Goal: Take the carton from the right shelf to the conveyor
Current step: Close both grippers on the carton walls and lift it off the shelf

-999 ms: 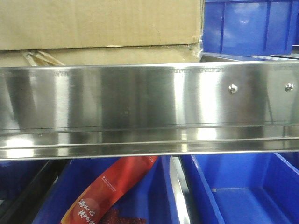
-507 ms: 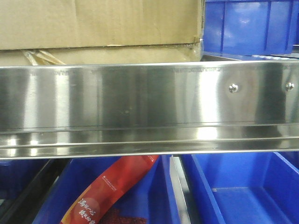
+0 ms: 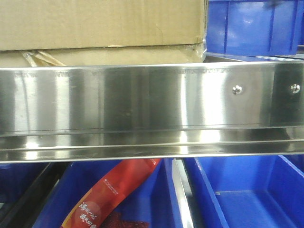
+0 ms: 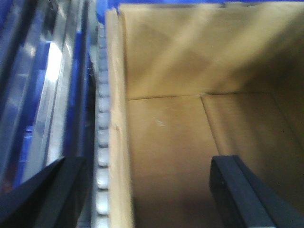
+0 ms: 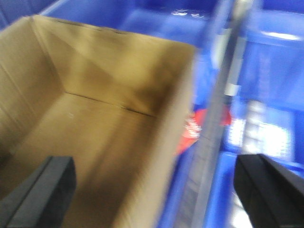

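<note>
Up front, we see the carton [image 3: 99, 23], plain brown cardboard, resting on the right shelf [image 3: 142, 104], whose mirror-bright steel rail runs just below the carton's front face. Our left gripper [image 4: 147, 190] is spread wide, straddling the carton's left wall, one finger inside. Our right gripper [image 5: 156, 194], likewise spread, straddles the carton's right wall. A blue bin [image 3: 251, 26] stands just right of the carton.

Carton [image 3: 99, 23]: top and left side cut off by frame; base hidden behind front rail of right shelf [image 3: 142, 104]. Red packet [image 3: 111, 194]: upper end behind rail, lower end cut off, print too small to read. Both wrist views motion-blurred.
</note>
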